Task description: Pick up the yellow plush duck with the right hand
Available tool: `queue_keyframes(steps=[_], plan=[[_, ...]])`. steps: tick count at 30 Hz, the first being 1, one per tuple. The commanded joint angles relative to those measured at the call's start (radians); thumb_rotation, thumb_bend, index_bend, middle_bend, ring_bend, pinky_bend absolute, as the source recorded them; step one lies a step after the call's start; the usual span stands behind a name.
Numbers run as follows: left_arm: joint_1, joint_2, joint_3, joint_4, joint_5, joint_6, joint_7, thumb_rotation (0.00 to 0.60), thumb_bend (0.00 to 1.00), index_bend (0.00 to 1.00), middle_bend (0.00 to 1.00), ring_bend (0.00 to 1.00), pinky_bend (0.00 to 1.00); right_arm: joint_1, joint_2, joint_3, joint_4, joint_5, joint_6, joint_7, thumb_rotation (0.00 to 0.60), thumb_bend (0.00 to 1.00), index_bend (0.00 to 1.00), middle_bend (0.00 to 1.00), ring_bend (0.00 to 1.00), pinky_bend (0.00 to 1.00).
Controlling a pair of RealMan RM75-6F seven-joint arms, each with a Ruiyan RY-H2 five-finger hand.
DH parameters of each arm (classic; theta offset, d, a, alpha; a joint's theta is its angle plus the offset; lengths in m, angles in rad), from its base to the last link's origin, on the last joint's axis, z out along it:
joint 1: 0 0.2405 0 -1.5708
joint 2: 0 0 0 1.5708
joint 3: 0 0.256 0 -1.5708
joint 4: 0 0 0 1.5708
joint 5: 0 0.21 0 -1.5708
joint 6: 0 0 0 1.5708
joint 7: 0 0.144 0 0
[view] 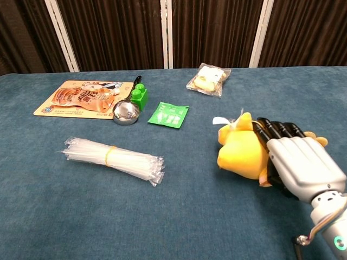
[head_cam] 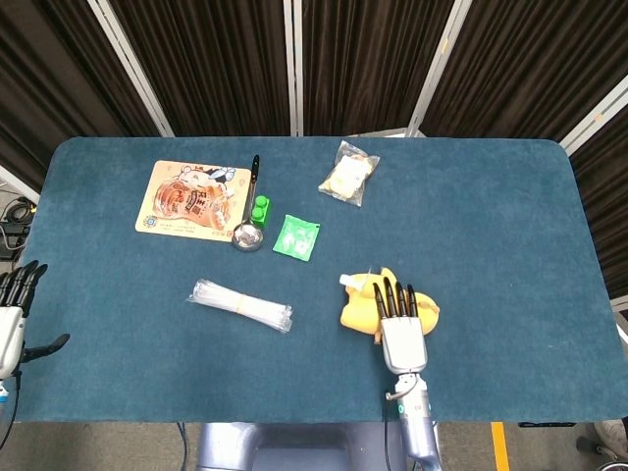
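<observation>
The yellow plush duck (head_cam: pixel 361 304) (view: pixel 240 153) with a white tag lies on the blue table, right of centre near the front edge. My right hand (head_cam: pixel 400 324) (view: pixel 298 165) lies over its right side, dark fingers stretched across the top and the thumb tucked against the plush, pressing on it. I cannot see fingers wrapped under the duck. My left hand (head_cam: pixel 12 314) hangs past the table's left edge with fingers apart, holding nothing; it does not show in the chest view.
A bundle of clear plastic straws (head_cam: pixel 241 303) lies left of the duck. Behind are a green sachet (head_cam: pixel 296 236), a steel ladle (head_cam: pixel 248 232), a green block (head_cam: pixel 259 208), an orange snack packet (head_cam: pixel 194 199) and a clear bag of snacks (head_cam: pixel 348 174).
</observation>
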Motion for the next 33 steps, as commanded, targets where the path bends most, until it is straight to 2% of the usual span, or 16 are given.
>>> queue_keyframes(steps=[1, 10, 15, 22, 33], plan=[[0.0, -0.001, 0.001, 0.0, 0.001, 0.0, 0.002, 0.6, 0.14, 0.0, 0.0, 0.0, 0.0, -0.001, 0.011, 0.015, -0.001, 0.012, 0.001, 0.009, 0.6, 1.0, 0.0, 0.0, 0.0, 0.0], [0.0, -0.002, 0.0, -0.003, 0.001, 0.004, 0.008, 0.6, 0.14, 0.0, 0.0, 0.0, 0.0, 0.001, 0.069, 0.053, -0.071, 0.017, 0.033, 0.015, 0.6, 1.0, 0.0, 0.0, 0.0, 0.0], [0.0, -0.002, 0.0, -0.005, 0.001, 0.005, 0.011, 0.6, 0.14, 0.0, 0.0, 0.0, 0.0, 0.002, 0.083, 0.034, -0.123, -0.01, 0.052, 0.007, 0.6, 1.0, 0.0, 0.0, 0.0, 0.0], [0.002, 0.002, -0.001, -0.005, 0.0, 0.008, 0.001, 0.6, 0.14, 0.0, 0.0, 0.0, 0.0, 0.018, 0.049, 0.013, -0.159, -0.02, 0.046, -0.039, 0.6, 1.0, 0.0, 0.0, 0.0, 0.0], [0.002, 0.006, 0.0, -0.006, 0.002, 0.007, -0.007, 0.6, 0.14, 0.0, 0.0, 0.0, 0.0, 0.02, -0.007, -0.009, -0.107, 0.007, 0.016, -0.043, 0.6, 1.0, 0.0, 0.0, 0.0, 0.0]])
